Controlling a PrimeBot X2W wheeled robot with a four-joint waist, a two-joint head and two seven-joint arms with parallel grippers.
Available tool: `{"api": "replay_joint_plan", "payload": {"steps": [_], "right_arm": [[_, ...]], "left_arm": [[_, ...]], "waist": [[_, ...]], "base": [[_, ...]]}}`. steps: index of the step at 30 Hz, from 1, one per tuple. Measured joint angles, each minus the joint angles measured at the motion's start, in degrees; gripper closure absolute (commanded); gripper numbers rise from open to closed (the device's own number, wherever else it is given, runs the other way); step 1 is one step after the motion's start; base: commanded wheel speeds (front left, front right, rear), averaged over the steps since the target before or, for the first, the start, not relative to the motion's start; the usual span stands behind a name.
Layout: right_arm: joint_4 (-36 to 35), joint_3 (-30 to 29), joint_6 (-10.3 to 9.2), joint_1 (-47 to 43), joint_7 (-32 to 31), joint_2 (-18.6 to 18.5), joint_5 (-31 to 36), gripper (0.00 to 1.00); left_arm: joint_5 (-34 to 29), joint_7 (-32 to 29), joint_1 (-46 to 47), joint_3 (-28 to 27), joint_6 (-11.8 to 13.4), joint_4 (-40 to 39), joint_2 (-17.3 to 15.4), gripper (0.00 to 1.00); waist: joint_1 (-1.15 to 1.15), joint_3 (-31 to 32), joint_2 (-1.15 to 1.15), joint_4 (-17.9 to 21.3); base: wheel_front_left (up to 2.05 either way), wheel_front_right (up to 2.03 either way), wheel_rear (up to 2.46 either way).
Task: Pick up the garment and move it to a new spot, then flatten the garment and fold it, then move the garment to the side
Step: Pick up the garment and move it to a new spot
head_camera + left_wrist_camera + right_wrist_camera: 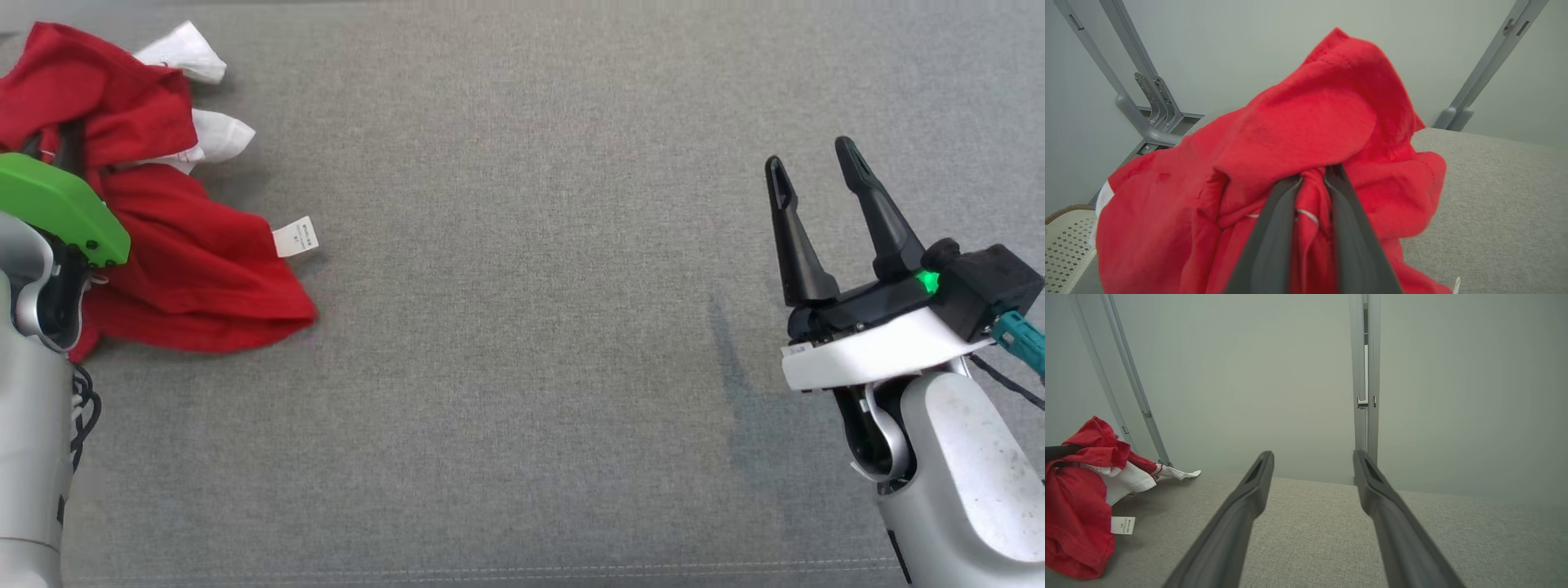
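Observation:
The garment (188,269) is red with white parts and a white label, and it hangs crumpled from my left gripper over the far left of the grey cloth surface (531,327). In the left wrist view my left gripper (1312,176) is shut on a bunched fold of the garment (1306,122), which hangs in folds around the fingertips. The left arm's green cover (57,204) hides part of the cloth. Far to the right, my right gripper (811,155) stands open and holds nothing. Its fingers (1241,506) point over bare surface, with the garment (1073,498) at the left edge.
Grey metal frame posts (1143,94) (1365,375) stand at the back of the surface before a pale wall. A white perforated basket (1065,241) sits beyond the surface's left edge. A wide stretch of grey cloth lies between the two grippers.

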State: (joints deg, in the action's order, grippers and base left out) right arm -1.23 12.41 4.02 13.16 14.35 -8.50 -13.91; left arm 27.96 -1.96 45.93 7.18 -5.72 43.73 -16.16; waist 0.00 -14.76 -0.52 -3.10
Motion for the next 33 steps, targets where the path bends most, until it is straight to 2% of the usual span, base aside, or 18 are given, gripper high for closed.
{"api": "replay_joint_plan", "payload": {"steps": [9,13,24,33], "right_arm": [[1.60,0.04,0.02,-2.37,0.07,1.87,-1.01,0.00],[1.45,0.02,0.18,-3.26,0.07,2.67,-1.36,0.00],[0.20,-0.73,0.18,-4.43,0.08,2.54,-1.33,0.00],[-1.12,-1.08,0.18,-5.49,0.09,1.85,-1.18,0.00]], "left_arm": [[2.31,-2.44,1.30,2.43,-0.98,-5.43,1.43,1.00],[3.68,-3.75,1.40,4.11,-1.36,-9.00,3.10,1.00],[6.42,-6.26,1.28,12.96,-1.40,-20.11,10.07,1.00],[5.01,-6.02,-4.69,20.46,-1.41,-25.50,11.45,1.00]], "waist": [[0.00,6.43,0.00,0.55],[0.00,8.78,0.00,1.44],[0.00,11.25,0.00,6.43],[0.00,11.25,0.00,12.23]], "base": [[0.00,0.00,0.00],[0.00,0.00,0.00],[0.00,0.00,0.00],[0.00,0.00,0.00]]}}
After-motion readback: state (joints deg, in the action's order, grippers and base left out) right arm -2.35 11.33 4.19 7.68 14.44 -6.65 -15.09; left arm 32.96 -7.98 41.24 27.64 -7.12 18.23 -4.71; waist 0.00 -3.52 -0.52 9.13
